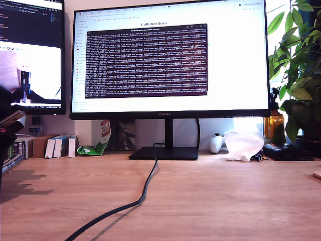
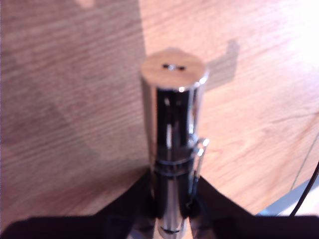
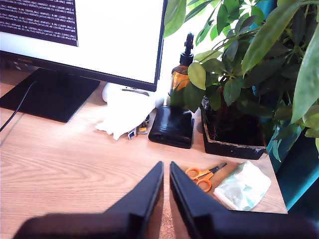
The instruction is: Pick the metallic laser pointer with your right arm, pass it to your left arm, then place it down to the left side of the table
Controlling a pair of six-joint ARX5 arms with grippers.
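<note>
Quick count: two monitors (image 1: 169,57), one black cable (image 1: 135,198) across the table (image 1: 210,201), one laser pointer (image 2: 172,144), one pair of orange scissors (image 3: 203,177), one potted plant (image 3: 239,74), one brown bottle (image 3: 182,72), one black wallet (image 3: 172,127), roughly three small boxes (image 1: 59,146) around 9 o'clock in the exterior view.

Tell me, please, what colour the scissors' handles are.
Orange; the scissors show best in the second wrist view.

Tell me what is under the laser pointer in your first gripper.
Below the laser pointer, which my first gripper holds, only bare wood table and a shadow show. The patch straight beneath the pointer is hidden by it.
</note>
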